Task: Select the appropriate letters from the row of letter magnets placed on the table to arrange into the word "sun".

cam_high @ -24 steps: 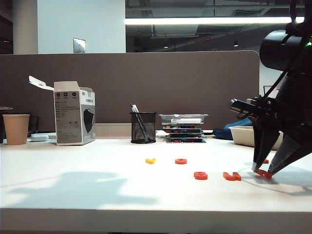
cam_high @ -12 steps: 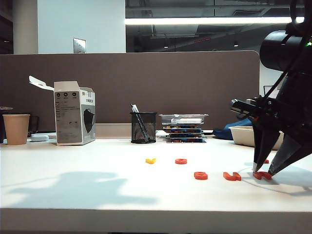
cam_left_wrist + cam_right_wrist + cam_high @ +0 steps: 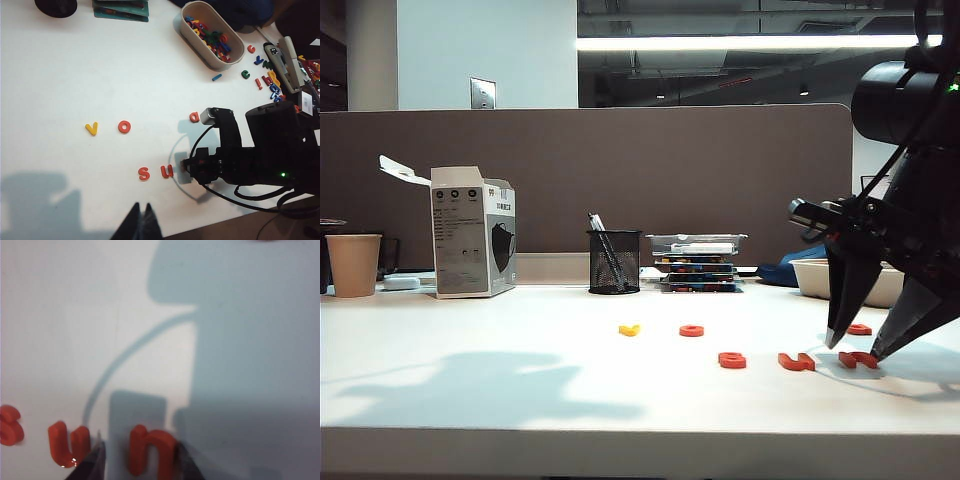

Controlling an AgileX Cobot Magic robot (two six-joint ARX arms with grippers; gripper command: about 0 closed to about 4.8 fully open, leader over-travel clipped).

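Down at the table [image 3: 520, 400], near its front edge on the right of the exterior view: right gripper [image 3: 852, 350], released. Straddles the orange-red n [image 3: 858, 359] with jaws spread, one fingertip to each side, and grips nothing. Leaves the n lying flat on the white top. In the right wrist view, same reading: n [image 3: 150, 450] between the two fingers [image 3: 95, 460], with a sliver of table showing on the side toward the u.

Just beside the n, toward the middle: u [image 3: 796, 361], then s [image 3: 731, 359], all three in one line, close but not touching, reading "sun" from the left wrist view. Shows s [image 3: 144, 173] and u [image 3: 167, 171] clearly there; hides the n behind the right arm.

Farther back on the table, well apart from the word: yellow letter [image 3: 629, 329], orange-red o [image 3: 691, 330], and one more orange-red letter [image 3: 859, 329] behind the right gripper.

At the edge of the left wrist view: left gripper [image 3: 141, 225], raised above the front of the table, fingertips pressed together, empty.

Along the brown partition: paper cup [image 3: 353, 264], white box [image 3: 472, 232], mesh pen holder [image 3: 614, 262], stack of cases [image 3: 697, 262], and a pale tub [image 3: 195, 37] full of mixed coloured letters.
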